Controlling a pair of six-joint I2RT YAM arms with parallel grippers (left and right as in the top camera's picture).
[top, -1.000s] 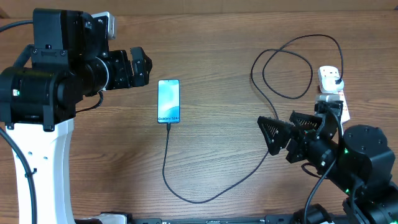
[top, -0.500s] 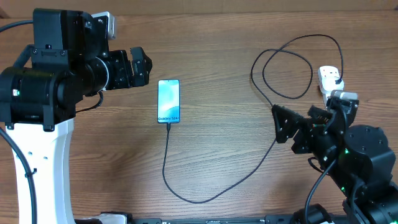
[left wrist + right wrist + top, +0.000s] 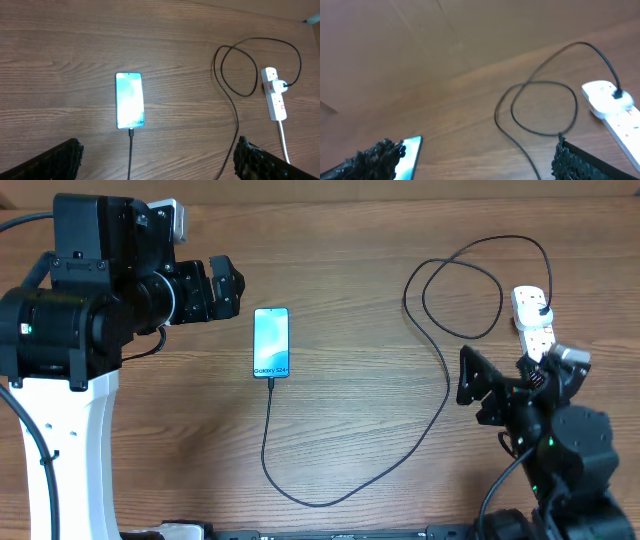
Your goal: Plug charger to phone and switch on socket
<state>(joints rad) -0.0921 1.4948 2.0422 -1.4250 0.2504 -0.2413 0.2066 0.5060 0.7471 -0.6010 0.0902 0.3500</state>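
Observation:
The phone [image 3: 271,342] lies flat, screen up and lit, left of the table's centre. The charger cable [image 3: 265,425] runs from the phone's near end, curves along the front, loops at the far right, and ends in a black connector [image 3: 541,308] seated in a white charger plugged into the white socket strip [image 3: 533,330]. My left gripper [image 3: 230,288] is open and empty, up and left of the phone. My right gripper [image 3: 476,390] is open and empty, just left of the socket. The left wrist view shows the phone [image 3: 130,100], cable [image 3: 130,152] and socket [image 3: 274,94]. The right wrist view shows the phone [image 3: 407,155], cable [image 3: 517,142] and socket [image 3: 612,107].
The wooden table [image 3: 360,300] carries only these things. The socket's thick white cord [image 3: 284,145] runs toward the front right edge. The left arm's white base [image 3: 70,450] stands at the left and the right arm's body [image 3: 565,460] at the front right.
My right gripper has drawn back to the right, away from the table's centre toward the socket, staying open. The left arm, phone and cable have not moved.

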